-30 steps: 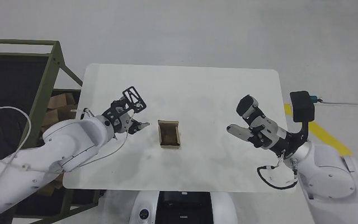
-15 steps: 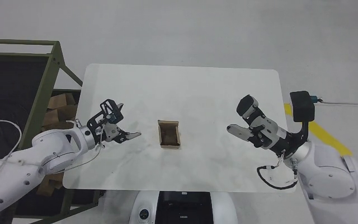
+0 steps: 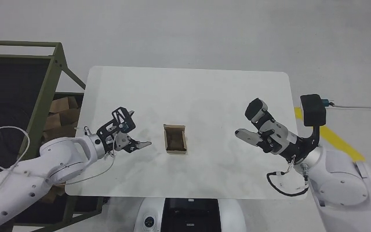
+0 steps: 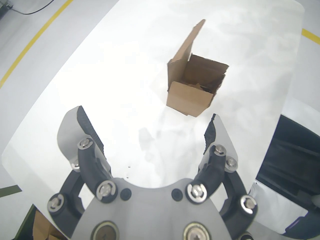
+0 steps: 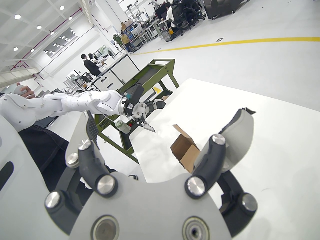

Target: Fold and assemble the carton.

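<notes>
A small brown carton (image 3: 174, 139) stands upright on the white table (image 3: 191, 87), near the middle. Its top is open and one flap stands up (image 4: 192, 38); the inside (image 4: 205, 76) looks dark. My left gripper (image 3: 137, 129) hovers to the left of the carton, open and empty, a short gap away from it (image 4: 147, 114). My right gripper (image 3: 248, 122) is well off to the carton's right, also open and holding nothing (image 5: 167, 114). The right wrist view shows the carton (image 5: 186, 148) with the left gripper (image 5: 147, 123) beyond it.
A green metal cart (image 3: 35, 69) stands off the table's left edge, with brown cardboard pieces (image 3: 58, 113) stacked below it. A black box (image 3: 313, 109) sits at the table's right edge. Wide bare table lies behind the carton.
The left gripper pulled back leftward from beside the carton, then came a little way back toward it. The right arm and the carton stayed still.
</notes>
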`<move>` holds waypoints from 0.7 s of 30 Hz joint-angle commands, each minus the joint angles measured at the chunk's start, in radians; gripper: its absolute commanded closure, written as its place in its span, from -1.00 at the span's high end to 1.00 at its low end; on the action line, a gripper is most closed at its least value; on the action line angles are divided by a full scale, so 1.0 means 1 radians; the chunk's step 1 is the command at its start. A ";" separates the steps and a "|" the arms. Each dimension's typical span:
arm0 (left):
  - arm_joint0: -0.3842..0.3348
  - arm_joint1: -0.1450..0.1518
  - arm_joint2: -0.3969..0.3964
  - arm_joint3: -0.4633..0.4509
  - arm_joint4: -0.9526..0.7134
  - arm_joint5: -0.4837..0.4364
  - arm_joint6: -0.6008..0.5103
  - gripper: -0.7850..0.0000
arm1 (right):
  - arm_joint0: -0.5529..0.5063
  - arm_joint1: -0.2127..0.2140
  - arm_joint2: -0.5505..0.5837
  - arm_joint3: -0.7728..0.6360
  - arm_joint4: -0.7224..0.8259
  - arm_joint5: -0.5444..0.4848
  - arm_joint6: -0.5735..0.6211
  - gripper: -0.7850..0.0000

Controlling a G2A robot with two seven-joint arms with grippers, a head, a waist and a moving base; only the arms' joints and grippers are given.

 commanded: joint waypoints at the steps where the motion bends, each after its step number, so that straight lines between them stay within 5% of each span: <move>1: -0.009 -0.015 0.016 0.018 0.001 0.007 0.041 1.00 | 0.000 0.000 0.000 0.000 0.000 0.000 0.000 1.00; 8: -0.052 -0.084 0.105 0.095 -0.028 0.010 0.161 0.91 | 0.000 0.000 0.000 0.000 0.000 0.000 0.000 1.00; 21: -0.248 -0.238 0.299 0.281 0.002 -0.113 0.195 0.60 | 0.000 0.000 0.000 0.000 0.000 0.000 0.000 1.00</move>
